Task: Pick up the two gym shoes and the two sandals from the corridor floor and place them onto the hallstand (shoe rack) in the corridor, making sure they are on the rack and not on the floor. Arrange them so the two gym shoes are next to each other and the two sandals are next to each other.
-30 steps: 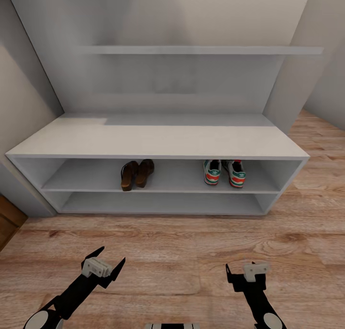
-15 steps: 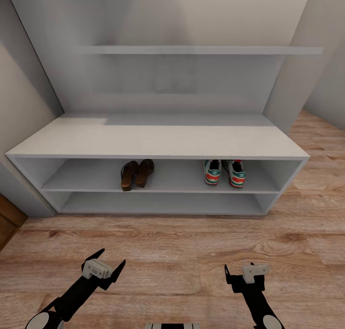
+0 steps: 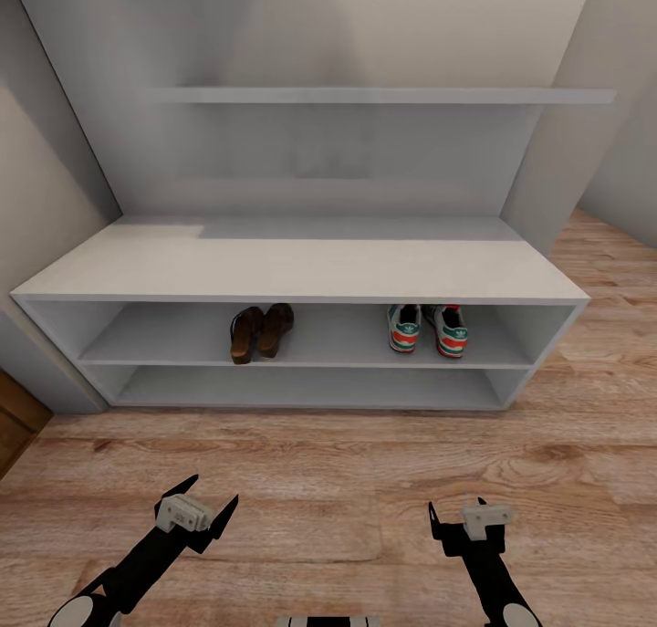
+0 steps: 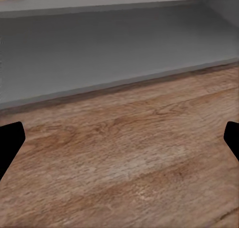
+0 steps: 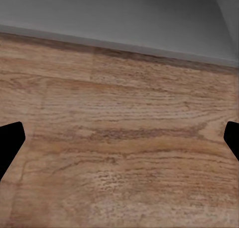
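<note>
Four shoes sit on the upper open shelf of the hallstand (image 3: 301, 271): the two sandals (image 3: 260, 331) side by side left of centre, touching each other, and the two gym shoes (image 3: 427, 329) side by side toward the right end, heels facing out. Both pairs are well apart from one another. At about 7 o'clock in the head view the left pincer (image 3: 203, 501) hovers over the corridor floor (image 3: 328, 481), fingers spread and empty. At about 5 o'clock the right pincer (image 3: 456, 511) hangs likewise, spread wide, holding nothing.
</note>
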